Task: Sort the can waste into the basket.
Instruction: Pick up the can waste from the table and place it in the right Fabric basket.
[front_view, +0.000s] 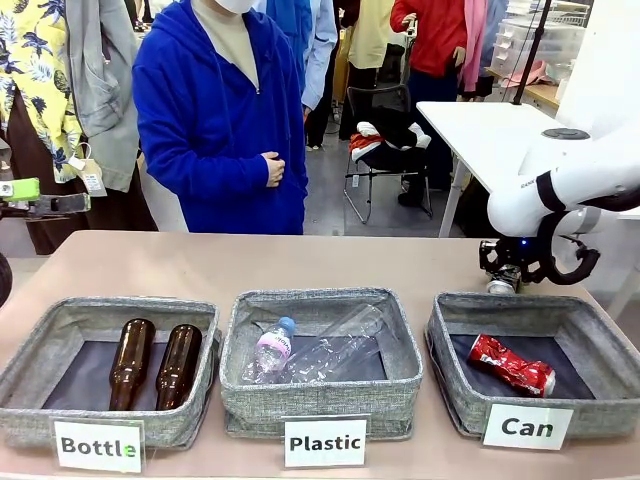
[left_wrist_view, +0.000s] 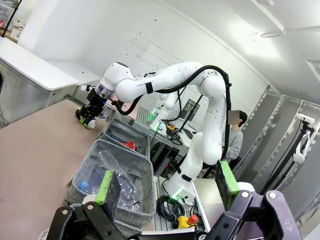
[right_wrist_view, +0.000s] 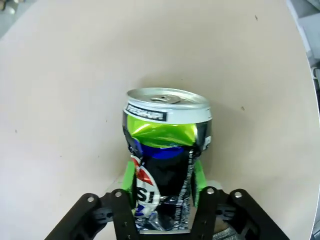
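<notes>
A dented black can (right_wrist_view: 165, 165) with a green and silver top sits between my right gripper's (right_wrist_view: 164, 182) green pads, which press on both its sides. In the front view that gripper (front_view: 505, 275) hangs low over the table just behind the middle of the back edge of the grey "Can" basket (front_view: 455, 385), with the can's silver end (front_view: 500, 287) below it. A crushed red can (front_view: 512, 364) lies inside this basket. My left gripper (left_wrist_view: 165, 182) is open and holds nothing, up off the table's left end (front_view: 30, 197).
The "Plastic" basket (front_view: 320, 400) in the middle holds clear bottles, and the "Bottle" basket (front_view: 25, 385) on the left holds two brown glass bottles. A person in a blue hoodie (front_view: 215, 120) stands at the far edge. Bare tabletop lies behind the baskets.
</notes>
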